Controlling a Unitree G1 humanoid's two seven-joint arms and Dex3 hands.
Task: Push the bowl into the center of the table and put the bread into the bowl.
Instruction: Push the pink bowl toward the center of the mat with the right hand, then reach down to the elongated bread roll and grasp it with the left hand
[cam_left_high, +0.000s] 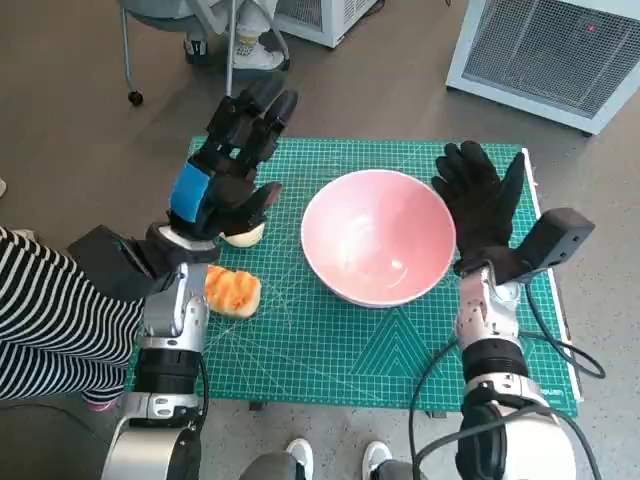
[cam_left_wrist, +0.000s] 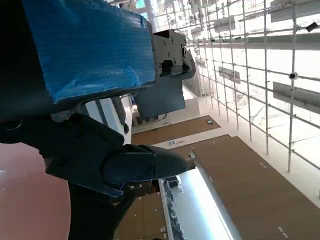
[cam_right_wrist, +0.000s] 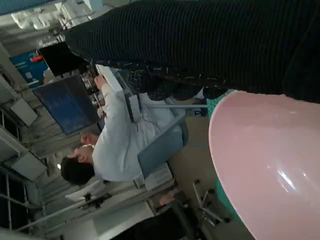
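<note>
Green cutting mat (cam_left_high: 330, 345) covers the counter. Pink bowl (cam_left_high: 378, 236) sits near mat centre. Right hand (cam_left_high: 480, 200) is raised beside the bowl's right rim, fingers spread, grasping nothing. Left hand (cam_left_high: 228, 170) hovers raised, fingers released. Bread (cam_left_high: 232, 291) lies left of the bowl, well apart.

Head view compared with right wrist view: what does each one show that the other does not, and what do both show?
Only the head view shows two pieces of bread beside the left robot hand, and that hand raised with fingers spread. Only the right wrist view shows a seated person in a pale top. Both show the green mat and the pink bowl with the gloved right robot hand at its rim.
</note>
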